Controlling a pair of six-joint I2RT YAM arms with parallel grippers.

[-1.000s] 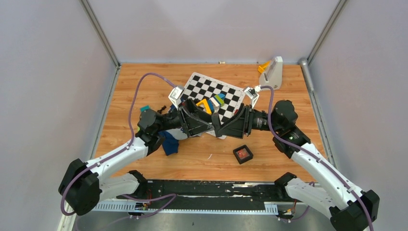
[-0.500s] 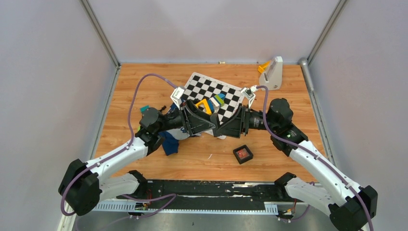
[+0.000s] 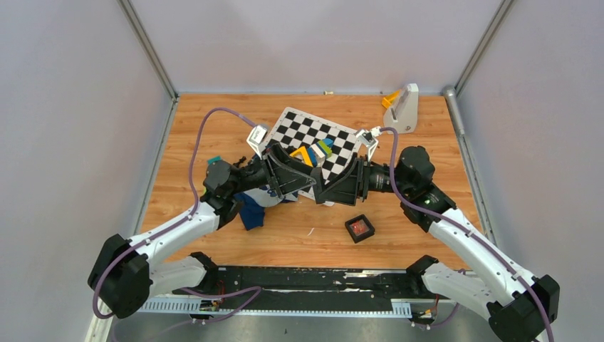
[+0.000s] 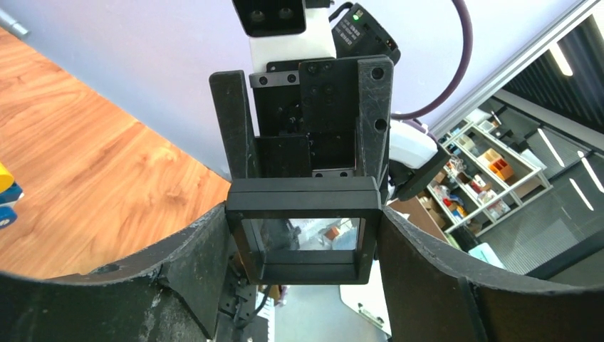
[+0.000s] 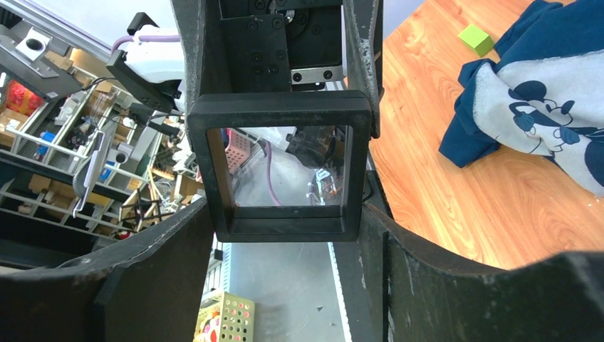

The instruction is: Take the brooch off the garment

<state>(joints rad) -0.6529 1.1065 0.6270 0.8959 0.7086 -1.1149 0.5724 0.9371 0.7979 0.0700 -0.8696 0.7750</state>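
Brooch (image 3: 361, 228) looks already off, lying in small open black box (image 3: 349, 226) on surface (image 3: 214, 128) near right, well apart from garment (image 3: 251, 214) bunched at left; left gripper (image 4: 305, 221) and right gripper (image 5: 281, 206) both clamped on black windowed lid (image 4: 302, 239) between them, so little seems left.

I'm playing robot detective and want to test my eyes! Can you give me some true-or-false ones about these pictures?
1. The left gripper and the right gripper both hold one square black frame. True.
2. The little black box sits on the checkered mat. False: it sits on the bare wooden table.
3. The frame has a see-through window. True.
4. The yellow block lies on the blue shirt. False: it lies on the mat.
5. The shirt has a cartoon mouse picture. True.
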